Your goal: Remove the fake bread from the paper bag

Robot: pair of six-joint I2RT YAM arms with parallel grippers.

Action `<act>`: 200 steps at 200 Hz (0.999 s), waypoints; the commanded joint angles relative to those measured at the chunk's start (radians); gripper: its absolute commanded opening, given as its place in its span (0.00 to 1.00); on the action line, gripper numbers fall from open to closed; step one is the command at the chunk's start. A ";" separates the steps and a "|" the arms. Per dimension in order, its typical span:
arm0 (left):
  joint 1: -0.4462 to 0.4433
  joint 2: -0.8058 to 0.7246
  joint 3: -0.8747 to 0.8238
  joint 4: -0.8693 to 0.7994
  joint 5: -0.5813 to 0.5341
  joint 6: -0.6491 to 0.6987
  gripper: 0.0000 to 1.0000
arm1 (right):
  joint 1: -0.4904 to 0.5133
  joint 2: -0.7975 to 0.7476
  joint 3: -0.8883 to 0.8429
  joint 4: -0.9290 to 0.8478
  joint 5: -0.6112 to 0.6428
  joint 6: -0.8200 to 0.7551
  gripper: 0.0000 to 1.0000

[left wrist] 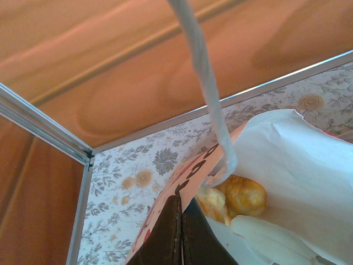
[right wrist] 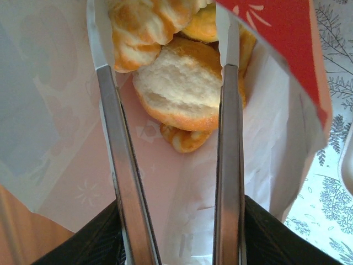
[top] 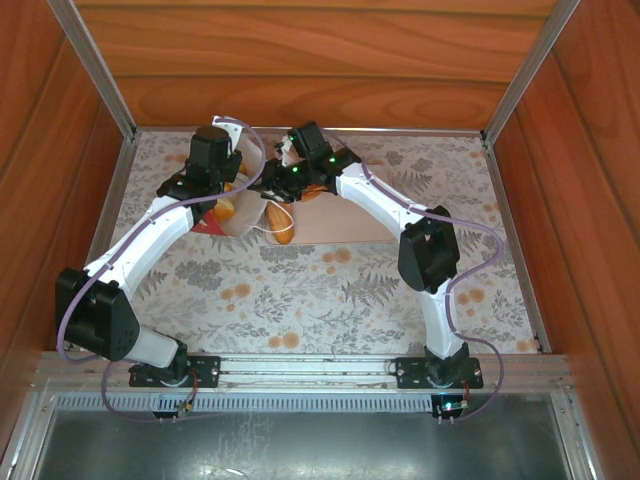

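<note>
Surroundings: I am looking down at a table [top: 300,290] covered in a floral print, boxed in by wooden walls [top: 300,60].
Paper bag: the paper bag [top: 238,215] is sitting toward the far side of the table, between the two wrists. I cannot tell from above whether it is standing upright or tipping.
Left gripper: my left gripper [left wrist: 181,226] is pinching the bag's rim, with its dark fingers pressed together on the paper and no gap between them. A white string handle [left wrist: 207,83] is rising past it.
Right gripper: my right gripper [right wrist: 162,33] is reaching into the bag's mouth with its long metal fingers [right wrist: 229,138] held partly apart. They are straddling a loaf with a pale cut face. The right finger is lying against the loaf and a sliver of gap is showing on the left, so I cannot tell whether it is squeezing.
Fake bread: the fake bread [right wrist: 182,83] is sitting inside the bag, piled at its deep end. A twisted piece is lying above the loaf and another is peeking out below it.
</note>
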 commanded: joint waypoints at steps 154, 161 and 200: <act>-0.008 0.009 0.024 0.015 -0.009 0.001 0.00 | -0.007 -0.076 -0.042 0.095 -0.034 -0.066 0.10; -0.008 0.011 0.025 0.016 -0.012 0.001 0.00 | -0.008 -0.085 -0.051 0.094 -0.031 -0.070 0.08; -0.008 0.013 0.030 0.016 -0.026 0.001 0.00 | -0.008 -0.128 -0.095 0.091 -0.026 -0.089 0.01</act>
